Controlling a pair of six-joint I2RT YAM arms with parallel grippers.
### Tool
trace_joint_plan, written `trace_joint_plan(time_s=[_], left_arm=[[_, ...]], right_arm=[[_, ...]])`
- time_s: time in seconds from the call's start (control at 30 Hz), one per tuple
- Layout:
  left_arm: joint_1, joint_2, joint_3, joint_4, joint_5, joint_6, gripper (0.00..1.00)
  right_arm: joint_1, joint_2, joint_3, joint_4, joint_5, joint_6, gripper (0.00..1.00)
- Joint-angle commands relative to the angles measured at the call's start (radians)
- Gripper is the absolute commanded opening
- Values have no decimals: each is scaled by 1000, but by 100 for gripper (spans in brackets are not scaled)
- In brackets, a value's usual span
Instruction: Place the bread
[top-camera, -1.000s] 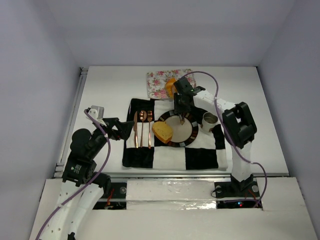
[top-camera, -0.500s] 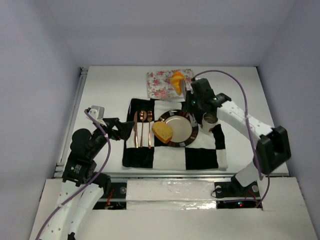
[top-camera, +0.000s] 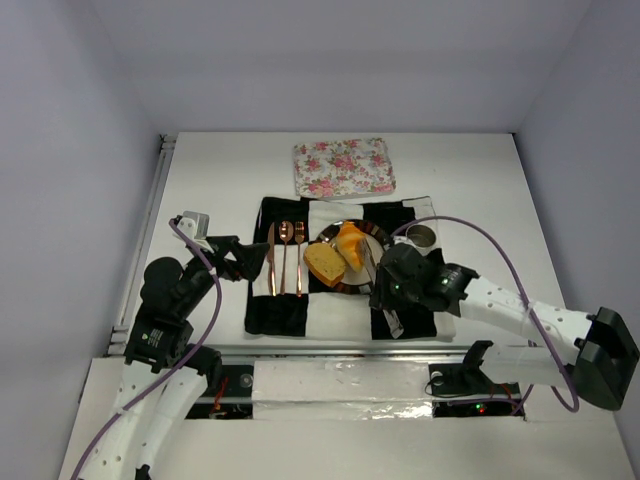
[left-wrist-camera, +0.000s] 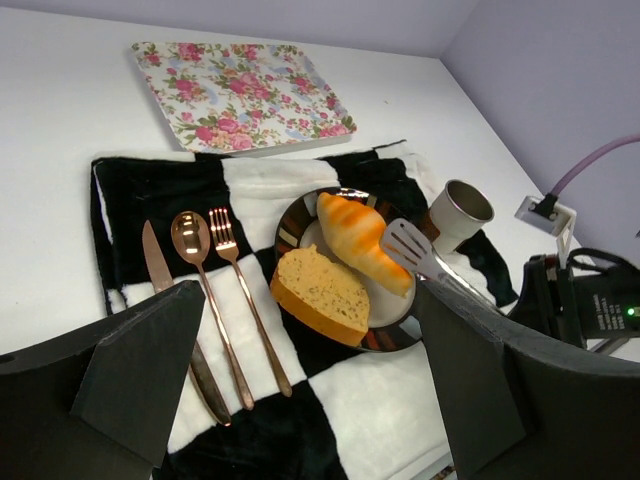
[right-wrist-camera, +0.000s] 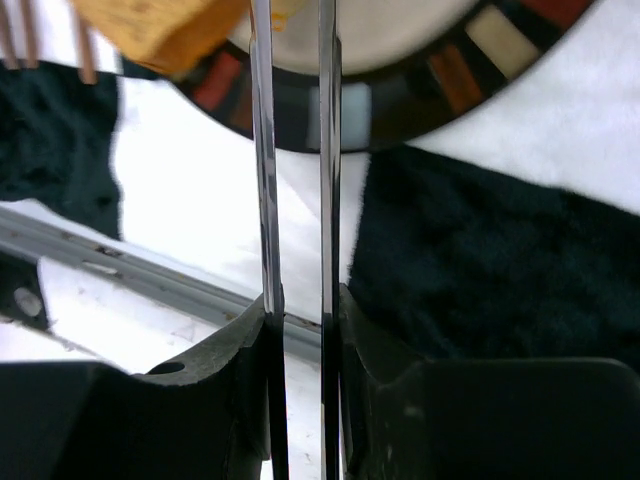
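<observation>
The pale-yellow bread slice lies on the left of the round dark-rimmed plate. The golden-orange croissant lies beside it on the plate. Both show in the left wrist view, the slice and the croissant. My right gripper is shut on metal tongs, whose head sits at the croissant's right side. In the right wrist view the tongs' two blades run from my gripper to the plate rim. My left gripper is open and empty, left of the cloth.
A floral tray lies behind the black-and-white checked cloth. A copper knife, spoon and fork lie left of the plate. A metal cup stands right of the plate. The table's near edge is just below the cloth.
My right arm has swung from the floral tray back toward the near edge. The croissant has gone from the tray to the plate, beside the slice. The left arm has not moved.
</observation>
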Motion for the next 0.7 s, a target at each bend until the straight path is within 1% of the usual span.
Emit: trace_joint_plan(time_s=[0.0, 0.07, 0.1, 0.13, 0.17, 0.2, 0.23, 0.33, 0.4, 0.5, 0.53, 0.57, 0.6, 0.67], left_arm=[[-3, -11, -8, 51, 7, 3, 86], [-3, -11, -8, 49, 6, 3, 86], [-3, -11, -8, 51, 6, 3, 86], [-3, -11, -8, 51, 7, 3, 86], [-3, -11, -6, 51, 7, 3, 86], [-3, -13, -8, 51, 7, 3, 86], [-3, -14, -8, 51, 6, 3, 86], [-3, -17, -8, 51, 7, 3, 86], [-3, -19, -8, 52, 9, 3, 86], [-3, -19, -8, 52, 10, 5, 86], [-3, -20, -8, 52, 9, 3, 86], [-3, -20, -8, 52, 9, 5, 86], [-3, -19, -8, 52, 12, 5, 86], [-3, -20, -6, 54, 12, 3, 86]], right_arm=[[12, -16, -21, 55, 72, 106, 24], [12, -25, 6, 35, 112, 109, 30], [12, -31, 19, 28, 127, 106, 42], [12, -47, 49, 12, 143, 103, 51], [12, -53, 63, 5, 148, 98, 51], [12, -59, 77, -5, 152, 92, 58], [12, -68, 92, -20, 161, 89, 60], [12, -82, 138, -34, 170, 77, 59], [12, -91, 170, -35, 181, 63, 56], [12, -82, 216, -58, 288, 51, 49], [-13, -77, 252, -63, 333, 37, 49], [-46, -70, 269, -60, 341, 20, 48], [-142, -53, 284, -49, 339, -32, 47], [-274, -29, 318, 9, 300, -92, 47]])
